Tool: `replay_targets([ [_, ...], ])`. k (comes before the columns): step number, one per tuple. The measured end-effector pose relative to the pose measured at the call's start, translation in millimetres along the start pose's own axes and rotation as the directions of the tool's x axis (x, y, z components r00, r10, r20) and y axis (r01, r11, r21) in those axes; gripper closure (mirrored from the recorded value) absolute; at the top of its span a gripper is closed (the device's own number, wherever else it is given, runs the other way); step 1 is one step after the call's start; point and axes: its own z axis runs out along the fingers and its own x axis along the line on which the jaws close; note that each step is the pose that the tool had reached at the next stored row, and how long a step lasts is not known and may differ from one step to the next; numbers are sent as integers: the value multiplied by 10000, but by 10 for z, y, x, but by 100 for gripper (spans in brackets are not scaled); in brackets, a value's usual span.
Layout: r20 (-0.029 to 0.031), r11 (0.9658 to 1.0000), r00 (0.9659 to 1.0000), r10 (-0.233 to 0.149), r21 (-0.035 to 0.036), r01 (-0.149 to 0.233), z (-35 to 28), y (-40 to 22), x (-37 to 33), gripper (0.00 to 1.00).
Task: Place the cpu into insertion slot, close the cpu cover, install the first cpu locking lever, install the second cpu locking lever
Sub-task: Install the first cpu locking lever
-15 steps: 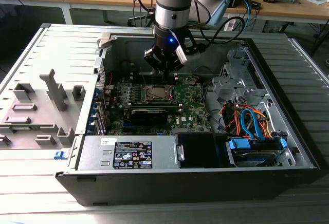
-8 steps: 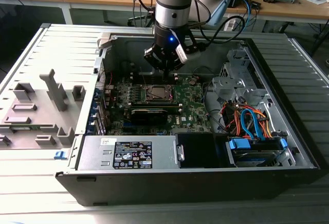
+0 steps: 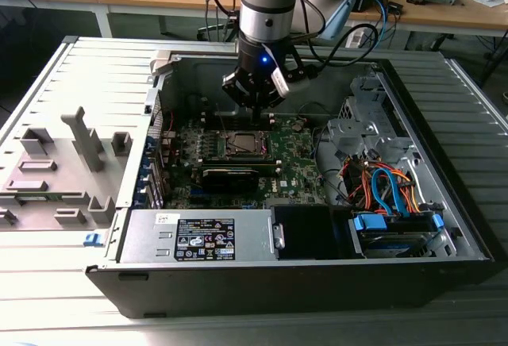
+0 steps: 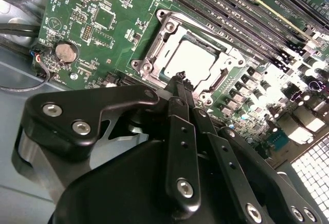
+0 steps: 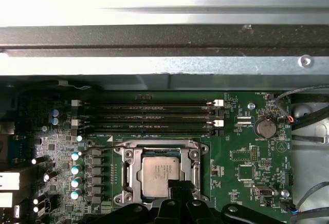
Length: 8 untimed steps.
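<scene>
Lying open on a workbench, the computer case (image 3: pixel 444 227) shows its green motherboard (image 3: pixel 298 167) in the exterior view, and the arm's gripper (image 3: pixel 255 101) hangs over the board's far edge. From the gripper the insertion slot (image 3: pixel 242 144) lies at about six o'clock in that view, just below and slightly toward the exterior view's left, near but not touched. In both wrist views the cpu (image 5: pixel 160 173) already sits flat in the insertion slot, its pale lid showing through the square window of the cpu cover (image 5: pixel 128 170), which looks lowered around it, though whether the cover is fully seated I cannot tell. The memory slots (image 5: pixel 146 116) run long and parallel along one side of the socket. In the second wrist view the fingers (image 4: pixel 181 131) are drawn together into a narrow stack with nothing between them, and their tips point straight at the near rim of the socket frame, hovering just short of the chip's edge.
</scene>
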Motion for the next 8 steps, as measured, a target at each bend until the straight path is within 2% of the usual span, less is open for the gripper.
replay_targets([
  [8,1,10000,10000,1,-1,-1,-3,0,8,89],
])
